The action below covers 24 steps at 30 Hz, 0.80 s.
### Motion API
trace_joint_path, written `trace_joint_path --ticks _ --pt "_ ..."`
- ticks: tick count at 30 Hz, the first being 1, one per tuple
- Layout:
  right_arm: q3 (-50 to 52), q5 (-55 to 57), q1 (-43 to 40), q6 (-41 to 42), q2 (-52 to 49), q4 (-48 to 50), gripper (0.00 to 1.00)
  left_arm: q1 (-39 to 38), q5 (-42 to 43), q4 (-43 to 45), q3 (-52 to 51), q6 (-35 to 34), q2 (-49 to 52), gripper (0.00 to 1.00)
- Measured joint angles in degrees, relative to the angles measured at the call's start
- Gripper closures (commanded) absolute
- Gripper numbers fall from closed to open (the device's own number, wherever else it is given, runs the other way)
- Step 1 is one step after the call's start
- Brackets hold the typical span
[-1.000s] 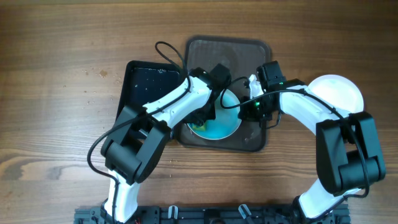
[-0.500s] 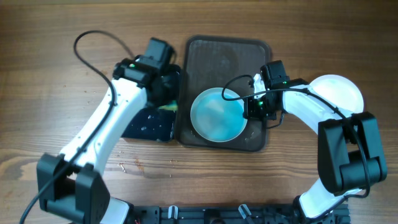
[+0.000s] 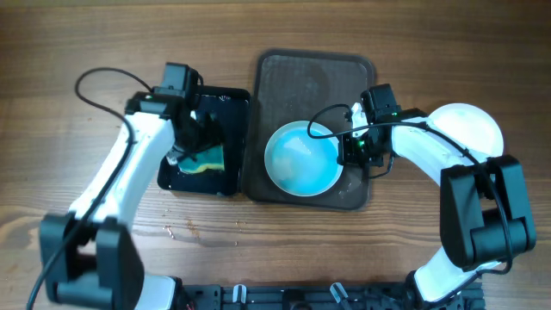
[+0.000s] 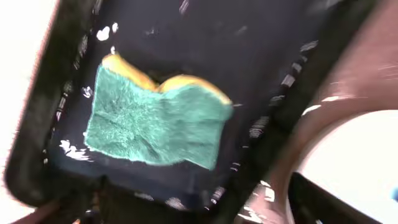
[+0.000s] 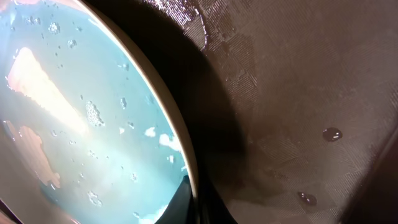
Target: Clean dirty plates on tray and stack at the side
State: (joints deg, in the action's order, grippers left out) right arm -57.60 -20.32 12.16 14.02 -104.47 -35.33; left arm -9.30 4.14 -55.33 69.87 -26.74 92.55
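One plate left to stack

Overhead: blue plate (image 3: 300, 162) looks wet and clean on the brown tray (image 3: 314, 73). White plate (image 3: 469, 125) sits aside at 3 o'clock. Right gripper (image 3: 351, 148) clamps the blue rim at 3 o'clock.
Left wrist: sponge (image 4: 155, 121) lies free in the black tray (image 4: 261, 56), with left gripper (image 3: 191, 142) released above it.
Right wrist: rim pinched at 6 o'clock.
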Motion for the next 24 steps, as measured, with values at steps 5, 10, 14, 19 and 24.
trace_joint_path --ticks 5,10,14,19,24 --pt "0.00 0.00 0.00 -0.02 0.00 -0.02 0.96 0.00 0.28 -1.03 4.46 0.55 -12.20 0.00" --pt "0.00 0.00 0.00 -0.02 0.00 -0.02 0.96 0.00 0.28 -1.33 4.46 0.55 -20.52 0.00" --pt "0.00 0.00 0.00 0.00 0.00 0.13 0.95 0.00 0.22 -2.34 4.46 0.55 -23.34 0.00" --pt "0.00 0.00 0.00 -0.02 0.00 0.24 0.95 0.00 -0.42 -2.80 4.46 0.55 -24.06 0.00" --pt "0.00 -0.02 0.00 -0.02 0.00 0.24 0.95 0.00 -0.42 -2.80 4.46 0.55 -24.06 0.00"
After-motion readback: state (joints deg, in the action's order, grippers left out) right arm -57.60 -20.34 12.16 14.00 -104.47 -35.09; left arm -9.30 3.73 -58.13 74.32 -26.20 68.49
